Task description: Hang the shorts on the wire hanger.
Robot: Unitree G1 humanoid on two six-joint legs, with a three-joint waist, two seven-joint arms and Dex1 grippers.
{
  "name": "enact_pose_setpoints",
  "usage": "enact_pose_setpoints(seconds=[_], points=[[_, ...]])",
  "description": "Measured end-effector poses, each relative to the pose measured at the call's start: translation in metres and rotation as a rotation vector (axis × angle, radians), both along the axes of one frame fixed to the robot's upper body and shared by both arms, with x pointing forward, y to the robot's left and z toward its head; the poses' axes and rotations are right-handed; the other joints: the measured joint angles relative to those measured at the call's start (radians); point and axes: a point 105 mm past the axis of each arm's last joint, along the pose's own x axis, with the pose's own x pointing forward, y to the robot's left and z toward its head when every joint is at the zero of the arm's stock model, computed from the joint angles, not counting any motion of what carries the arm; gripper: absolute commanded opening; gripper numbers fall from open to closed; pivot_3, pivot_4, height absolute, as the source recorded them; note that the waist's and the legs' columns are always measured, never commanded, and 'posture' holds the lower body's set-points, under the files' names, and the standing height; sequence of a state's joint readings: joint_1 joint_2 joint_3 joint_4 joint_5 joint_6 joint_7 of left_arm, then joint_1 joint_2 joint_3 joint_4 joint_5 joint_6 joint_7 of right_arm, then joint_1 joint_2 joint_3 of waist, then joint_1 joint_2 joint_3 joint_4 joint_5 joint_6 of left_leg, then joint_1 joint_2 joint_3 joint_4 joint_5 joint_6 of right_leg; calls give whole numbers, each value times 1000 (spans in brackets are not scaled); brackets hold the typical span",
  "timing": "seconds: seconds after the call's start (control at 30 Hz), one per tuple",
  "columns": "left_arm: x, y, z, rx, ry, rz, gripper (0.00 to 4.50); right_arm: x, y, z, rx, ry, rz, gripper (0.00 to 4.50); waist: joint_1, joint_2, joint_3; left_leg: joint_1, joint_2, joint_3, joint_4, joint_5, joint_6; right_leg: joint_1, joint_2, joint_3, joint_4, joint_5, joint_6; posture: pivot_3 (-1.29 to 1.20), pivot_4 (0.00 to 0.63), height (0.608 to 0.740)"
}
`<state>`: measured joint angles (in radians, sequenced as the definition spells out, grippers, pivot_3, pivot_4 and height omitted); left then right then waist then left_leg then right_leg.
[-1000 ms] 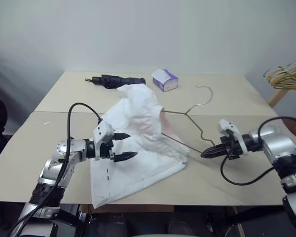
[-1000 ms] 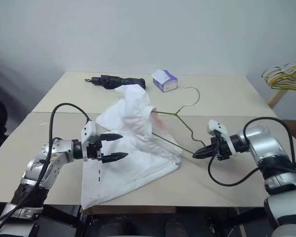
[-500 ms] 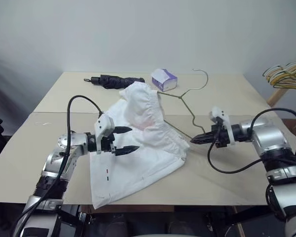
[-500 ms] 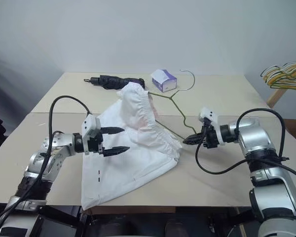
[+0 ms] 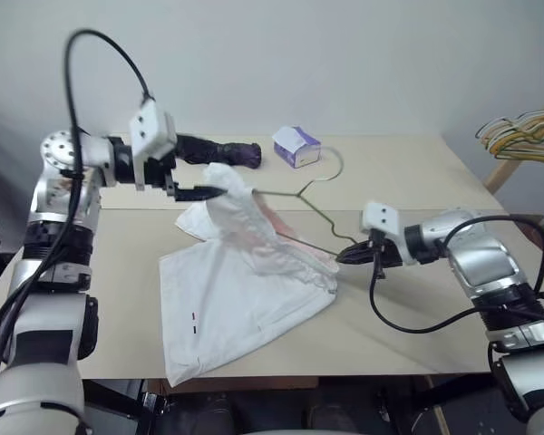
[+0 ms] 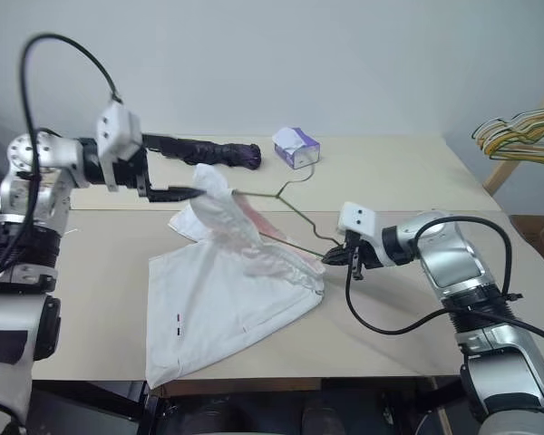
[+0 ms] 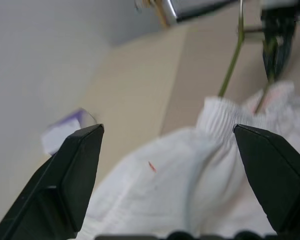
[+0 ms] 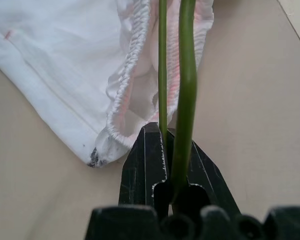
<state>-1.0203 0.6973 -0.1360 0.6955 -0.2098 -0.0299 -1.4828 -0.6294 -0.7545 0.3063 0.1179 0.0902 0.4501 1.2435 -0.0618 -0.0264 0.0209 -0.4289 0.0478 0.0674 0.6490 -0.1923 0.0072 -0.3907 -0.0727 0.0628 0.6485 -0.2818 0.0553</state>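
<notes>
Now my right pincer (image 6: 330, 258) clamps the hanger (image 6: 281, 192) inside the shorts (image 6: 227, 281); my left pincer (image 6: 192, 192), spread apart, should grab the waistband ahead.

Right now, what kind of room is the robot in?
Probably a plain workroom or lab set up for laundry practice: a bare table against a blank wall, white shorts with a wire hanger, and colourful spare hangers nearby.

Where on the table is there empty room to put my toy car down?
The table is bare at its front right corner and on its left side beside the shorts. It is crowded mid-table around the wire hanger.
</notes>
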Motion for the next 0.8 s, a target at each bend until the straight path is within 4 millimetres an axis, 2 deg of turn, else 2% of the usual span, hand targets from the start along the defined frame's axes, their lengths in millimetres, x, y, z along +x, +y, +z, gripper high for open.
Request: enact_pose_setpoints(seconds=[0.1, 0.23, 0.47, 0.57, 0.8], points=[[-1, -3, 0, 82, 14, -86, 4486, 1, 4, -6, -26, -5, 3, 0, -4, 0, 0, -8, 0, 0, 1, 0, 0, -7, 0, 0, 0, 0, 0, -75, 0, 740], [3, -12, -1, 132, 18, -125, 4486, 4, 9, -5, -47, -21, 6, 0, -7, 0, 0, -8, 0, -1, 3, 0, 0, -7, 0, 0, 2, 0, 0, -81, 0, 740], [6, -16, -24, 201, 105, -137, 4486, 3, 16, -4, -66, -35, 20, 0, -10, 0, 0, -11, 0, -2, 7, 0, 1, -13, 1, 0, 9, -1, 1, -91, 0, 740], [8, -18, -23, 201, 125, -129, 3921, 2, 21, -4, -61, -35, 26, 0, -10, 0, 0, -13, 0, -2, 10, -1, 2, -13, 1, 0, 11, -1, 2, -99, 0, 740], [9, -16, -33, 224, 177, -111, 1670, 0, 26, 1, -60, -51, 41, 0, -12, 0, 0, -13, 0, -2, 11, -1, 2, -13, 0, 0, 13, -2, 2, -106, 0, 740]])
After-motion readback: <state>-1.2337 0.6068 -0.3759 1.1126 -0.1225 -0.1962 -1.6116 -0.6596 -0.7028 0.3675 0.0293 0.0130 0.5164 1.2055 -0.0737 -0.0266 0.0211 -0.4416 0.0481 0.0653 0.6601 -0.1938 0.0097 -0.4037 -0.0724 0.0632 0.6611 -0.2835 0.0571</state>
